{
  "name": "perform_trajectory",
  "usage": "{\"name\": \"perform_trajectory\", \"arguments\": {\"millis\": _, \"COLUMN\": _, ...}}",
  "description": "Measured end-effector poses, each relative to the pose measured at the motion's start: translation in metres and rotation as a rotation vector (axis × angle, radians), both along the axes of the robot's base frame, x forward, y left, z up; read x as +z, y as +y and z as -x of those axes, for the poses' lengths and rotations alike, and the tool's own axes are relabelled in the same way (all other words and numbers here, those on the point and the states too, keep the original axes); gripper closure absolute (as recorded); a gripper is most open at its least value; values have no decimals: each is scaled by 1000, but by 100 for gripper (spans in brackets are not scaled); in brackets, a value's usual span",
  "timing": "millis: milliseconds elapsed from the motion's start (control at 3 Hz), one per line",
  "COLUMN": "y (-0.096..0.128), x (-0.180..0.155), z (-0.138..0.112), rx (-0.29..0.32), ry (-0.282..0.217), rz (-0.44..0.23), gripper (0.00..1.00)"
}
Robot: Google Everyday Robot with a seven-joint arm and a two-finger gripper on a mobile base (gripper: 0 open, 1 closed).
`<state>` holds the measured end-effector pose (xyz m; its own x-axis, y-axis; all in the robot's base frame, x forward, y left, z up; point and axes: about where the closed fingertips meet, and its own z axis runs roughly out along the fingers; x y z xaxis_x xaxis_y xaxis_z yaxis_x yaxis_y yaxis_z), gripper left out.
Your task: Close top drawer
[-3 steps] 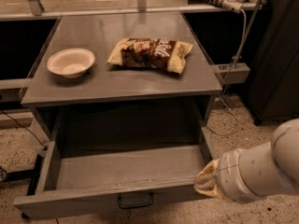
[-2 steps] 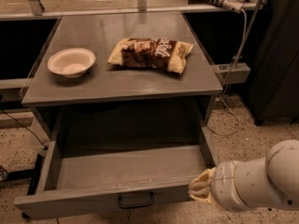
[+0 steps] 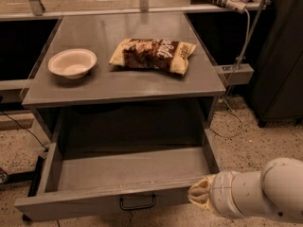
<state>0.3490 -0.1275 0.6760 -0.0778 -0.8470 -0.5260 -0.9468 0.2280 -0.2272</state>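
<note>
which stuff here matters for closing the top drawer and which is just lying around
For the job:
- top drawer, pulled out, black handle at its centre
- tool, low at the right end of the drawer front

Just lying about:
- white bowl on the cabinet top
- snack bag beside it, to its right

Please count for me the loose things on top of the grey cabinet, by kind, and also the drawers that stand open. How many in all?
White bowl: 1
Snack bag: 1
Open drawer, the top drawer: 1
Total: 3
The gripper is low at the right end of the drawer's front.
</note>
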Motion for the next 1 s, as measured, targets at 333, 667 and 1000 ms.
{"name": "perform_trajectory", "arguments": {"millis": 333, "y": 0, "x": 0, "z": -1, "rx": -2, "ry": -4, "rz": 1, "gripper": 81}}
{"name": "perform_trajectory", "arguments": {"millis": 667, "y": 0, "x": 0, "z": -1, "rx": -2, "ry": -4, "rz": 1, "gripper": 59}}
{"name": "perform_trajectory", "arguments": {"millis": 1000, "y": 0, "x": 0, "z": -1, "rx": -2, "ry": -4, "rz": 1, "gripper": 35}}
